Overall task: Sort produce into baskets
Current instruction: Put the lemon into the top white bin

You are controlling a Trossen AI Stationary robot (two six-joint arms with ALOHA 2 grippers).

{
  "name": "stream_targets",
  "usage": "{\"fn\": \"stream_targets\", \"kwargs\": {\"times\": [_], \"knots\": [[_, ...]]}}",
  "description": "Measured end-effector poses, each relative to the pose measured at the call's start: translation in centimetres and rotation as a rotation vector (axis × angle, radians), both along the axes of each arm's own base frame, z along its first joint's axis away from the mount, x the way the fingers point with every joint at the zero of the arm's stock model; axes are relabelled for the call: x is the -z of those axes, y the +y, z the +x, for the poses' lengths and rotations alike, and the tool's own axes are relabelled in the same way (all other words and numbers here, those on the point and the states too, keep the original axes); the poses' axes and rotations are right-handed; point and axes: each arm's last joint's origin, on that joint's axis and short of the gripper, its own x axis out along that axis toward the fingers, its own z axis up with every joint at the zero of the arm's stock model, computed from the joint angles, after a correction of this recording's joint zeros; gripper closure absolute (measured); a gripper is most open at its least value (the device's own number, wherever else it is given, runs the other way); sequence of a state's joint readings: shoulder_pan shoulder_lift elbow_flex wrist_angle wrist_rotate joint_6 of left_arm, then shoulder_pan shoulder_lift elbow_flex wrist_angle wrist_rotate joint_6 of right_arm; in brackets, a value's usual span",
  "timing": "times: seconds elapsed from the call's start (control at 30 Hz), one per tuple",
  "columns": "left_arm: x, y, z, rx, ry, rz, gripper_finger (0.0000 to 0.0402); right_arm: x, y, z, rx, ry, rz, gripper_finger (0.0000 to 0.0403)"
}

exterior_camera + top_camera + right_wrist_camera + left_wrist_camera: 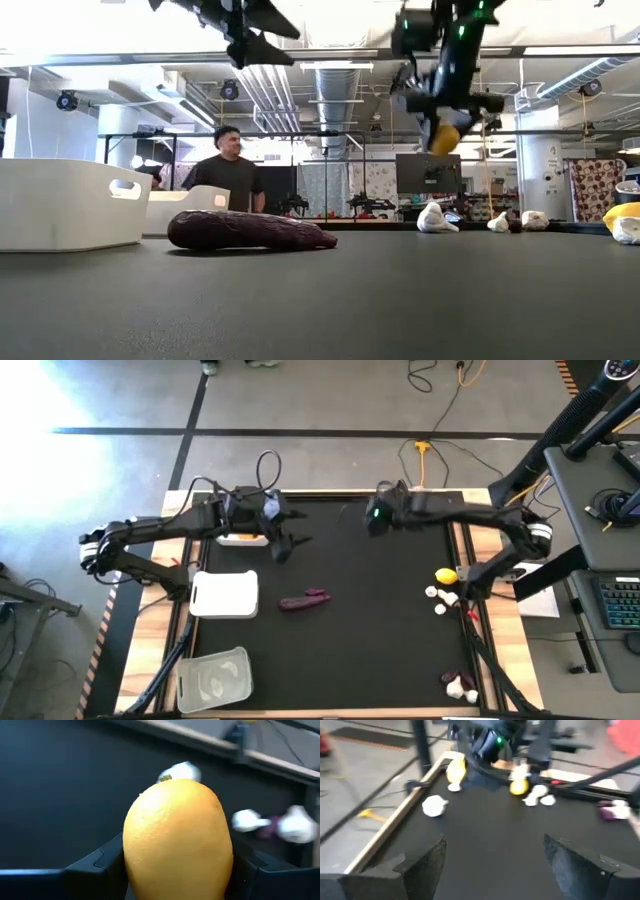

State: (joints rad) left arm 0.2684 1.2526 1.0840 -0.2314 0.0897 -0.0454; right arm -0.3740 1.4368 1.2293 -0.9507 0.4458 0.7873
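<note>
Item: yellow fruit (177, 837), pinched between the right gripper's (445, 125) fingers, high above the far middle of the table (380, 650). We judge its round skin could slip free and roll. Left gripper (492, 860): spread, empty, far left.

A yellow-orange fruit (177, 840) sits clamped in the raised right pincer (177, 865); a purple sweet potato (304, 600) lies mid-table.

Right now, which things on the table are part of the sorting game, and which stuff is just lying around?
Part of the job:
- yellow fruit, held in the right arm's fingers
- purple sweet potato
- garlic bulbs
- white baskets
- clear basket
- left arm's fingers, open, holding nothing

Just lying about:
- cables on the floor
- keyboard
- person in the room behind
</note>
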Motion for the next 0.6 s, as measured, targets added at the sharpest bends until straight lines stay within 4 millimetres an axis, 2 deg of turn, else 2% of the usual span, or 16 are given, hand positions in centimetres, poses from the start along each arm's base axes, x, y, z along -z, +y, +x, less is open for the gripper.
{"fn": "stream_targets", "kwargs": {"times": [0.13, 0.27, 0.47, 0.6], "knots": [[-0.1, -0.8, -0.2, 0.053, 0.008, -0.022, 0.0086, 0.7, 4.3, 2.3, -0.155, -0.003, 0.004, 0.0181], [-0.1, -2.1, -1.2, 0.089, 0.067, -0.038, 0.0086, 2.9, 6.7, 5.0, -0.283, -0.01, 0.014, 0.0181], [-0.3, -3.8, -3.2, 0.123, 0.155, -0.074, 0.0086, 7.1, 6.9, 9.7, -0.439, -0.048, 0.075, 0.0181], [-0.9, -4.2, -4.6, 0.094, 0.167, -0.103, 0.0086, 8.9, 6.6, 12.6, -0.561, 0.005, 0.067, 0.0181]]}}
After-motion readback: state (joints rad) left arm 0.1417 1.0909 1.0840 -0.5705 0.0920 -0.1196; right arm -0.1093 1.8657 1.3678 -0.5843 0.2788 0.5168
